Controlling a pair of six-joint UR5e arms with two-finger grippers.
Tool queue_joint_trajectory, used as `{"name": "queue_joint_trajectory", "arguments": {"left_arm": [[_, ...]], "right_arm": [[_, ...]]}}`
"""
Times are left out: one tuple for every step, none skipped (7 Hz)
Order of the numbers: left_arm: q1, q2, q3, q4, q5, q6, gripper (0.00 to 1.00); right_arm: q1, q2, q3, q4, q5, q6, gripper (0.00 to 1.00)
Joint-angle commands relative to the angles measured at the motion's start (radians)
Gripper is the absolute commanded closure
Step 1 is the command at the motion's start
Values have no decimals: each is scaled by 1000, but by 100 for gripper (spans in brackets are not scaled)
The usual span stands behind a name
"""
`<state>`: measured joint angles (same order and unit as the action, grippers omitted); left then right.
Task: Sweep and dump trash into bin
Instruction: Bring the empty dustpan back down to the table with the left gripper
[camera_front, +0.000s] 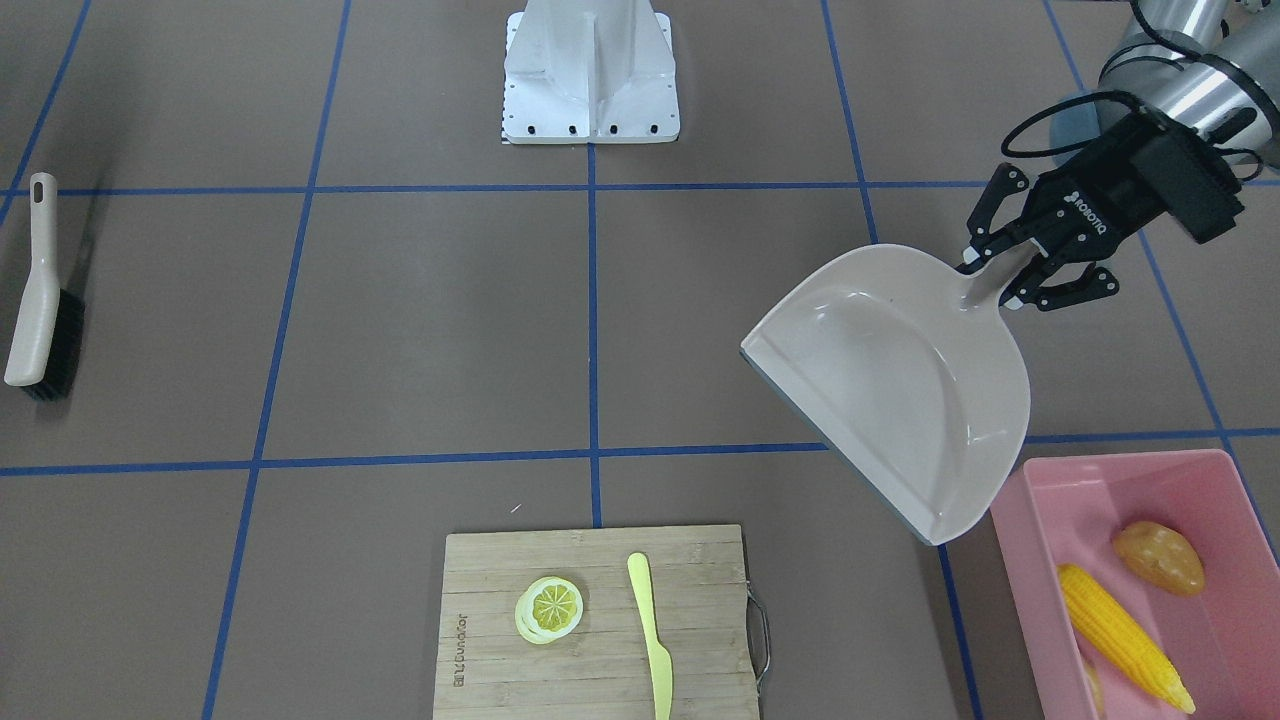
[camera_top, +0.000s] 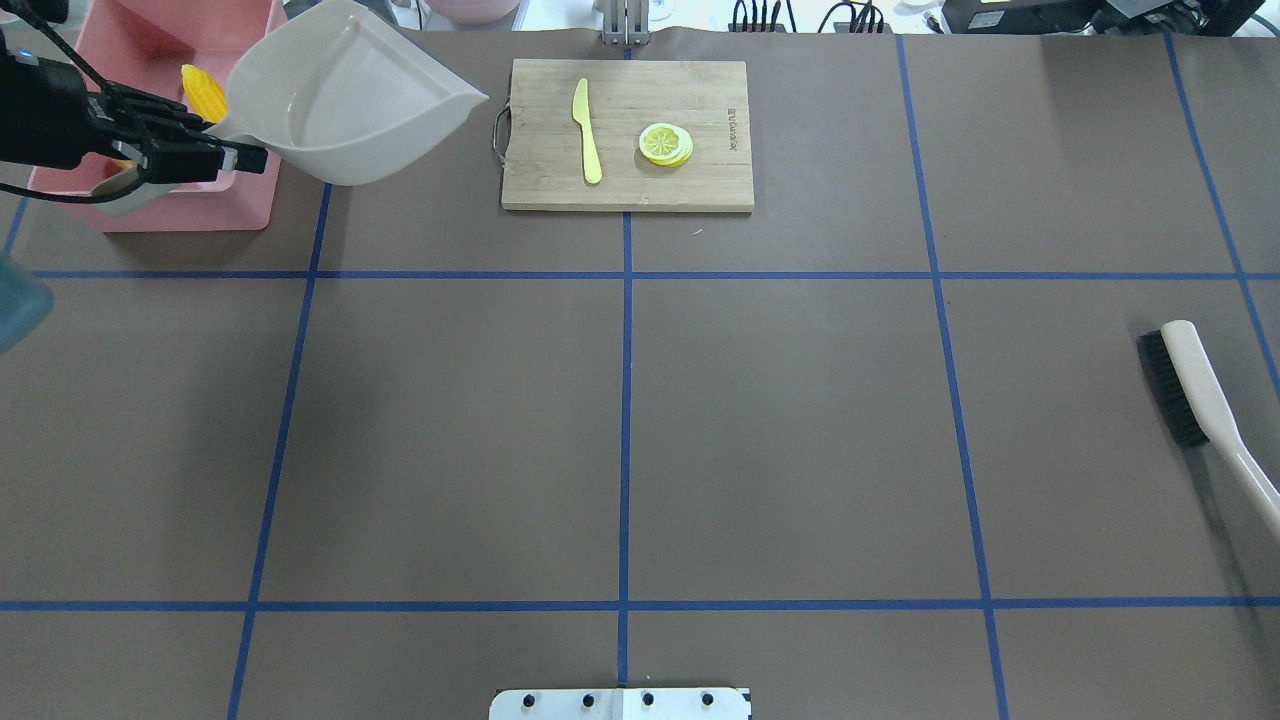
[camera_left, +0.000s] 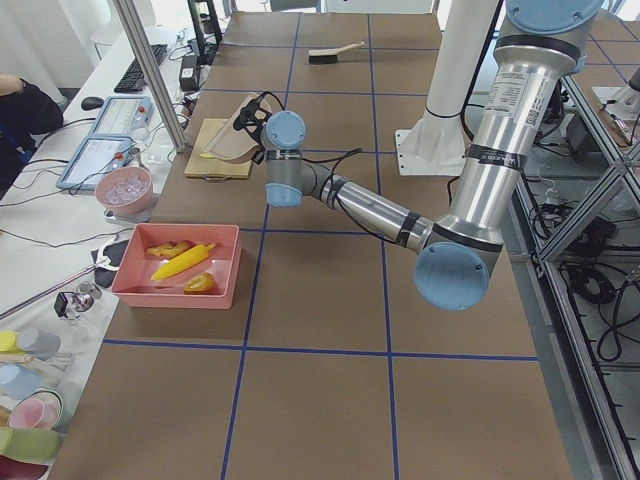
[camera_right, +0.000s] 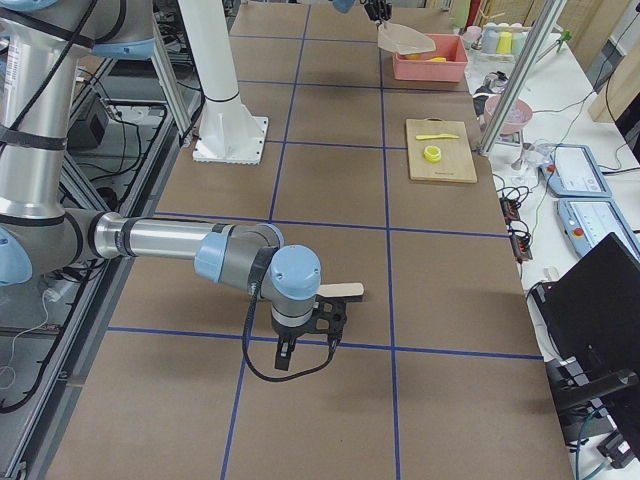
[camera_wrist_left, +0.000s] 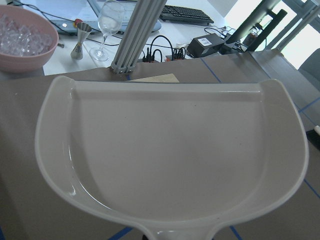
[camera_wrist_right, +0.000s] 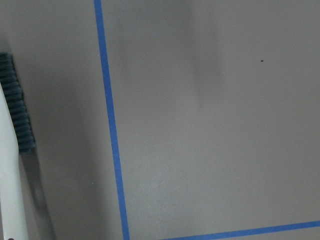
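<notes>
Near bin (camera_front: 1120, 478), left pincer (camera_front: 992, 280) clamped on empty dustpan (camera_front: 900, 380), trash (camera_front: 1120, 630) inside bin

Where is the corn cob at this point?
The corn cob lies inside the pink bin, at the front-facing view's lower right, the robot's left, beside the orange-brown lump.

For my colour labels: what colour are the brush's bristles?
Black, against a beige handle; the brush shows best in the front-facing view.

bin (camera_front: 1170, 485) pink | corn cob (camera_front: 1122, 632) yellow | dustpan (camera_front: 900, 390) beige | table (camera_front: 430, 320) brown, blue grid
</notes>
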<state>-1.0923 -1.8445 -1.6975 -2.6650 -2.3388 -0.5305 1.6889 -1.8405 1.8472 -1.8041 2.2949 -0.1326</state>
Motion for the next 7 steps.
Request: {"name": "queue_joint_trajectory", "arguments": {"left_arm": [[76,-4,1,95,159,480,100],[138,-4,-1,99,218,563,100],[173,-5,-14,103,213,561,100],[178,13,-36,106,214,560,100],[214,30,-62,103,219,573,100],[248,31,-57,103,226,651,100],[296,33,-47,118,224,776,100]], "right_arm": [[2,1,1,3,-8,-1,0],[2,1,3,3,-15,-1,0],[5,1,3,5,-15,-1,0],[15,-3,0,6,-15,-2,0],[15,-5,0,6,-18,-2,0],[15,1,1,8,-22,-2,0],[15,0,3,8,-22,-4,0]]}}
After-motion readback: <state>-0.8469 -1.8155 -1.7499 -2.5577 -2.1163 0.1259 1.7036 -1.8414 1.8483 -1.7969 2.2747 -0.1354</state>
